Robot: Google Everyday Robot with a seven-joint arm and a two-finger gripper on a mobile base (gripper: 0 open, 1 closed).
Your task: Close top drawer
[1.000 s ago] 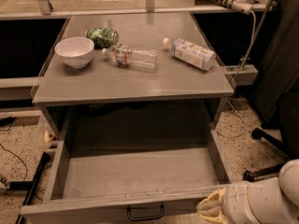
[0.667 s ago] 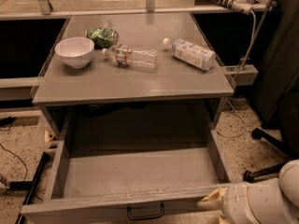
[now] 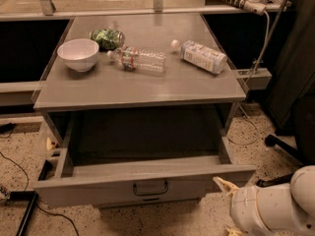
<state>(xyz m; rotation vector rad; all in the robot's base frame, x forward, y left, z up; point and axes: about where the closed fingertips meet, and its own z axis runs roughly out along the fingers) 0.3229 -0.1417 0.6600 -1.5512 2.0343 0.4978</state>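
Observation:
The top drawer (image 3: 98, 188) is a wide grey metal drawer under the grey tabletop (image 3: 142, 87). It stands partly pulled out, with a strip of its inside floor showing behind the front panel. A small dark loop handle (image 3: 150, 187) sits at the centre of the front. My gripper (image 3: 224, 186) is at the lower right, just off the drawer's front right corner, on the end of my white arm (image 3: 268, 205). I cannot see whether it touches the panel.
On the tabletop stand a white bowl (image 3: 78, 53), a green can (image 3: 107, 37), a clear water bottle (image 3: 138, 59) and a white bottle (image 3: 202, 55), both lying down. A dark chair base (image 3: 288, 149) is at the right. Cables (image 3: 24, 210) lie on the floor at the left.
The drawer front has moved in toward the table, so much less of the inside shows. My gripper has stayed nearly in place and opened wider.

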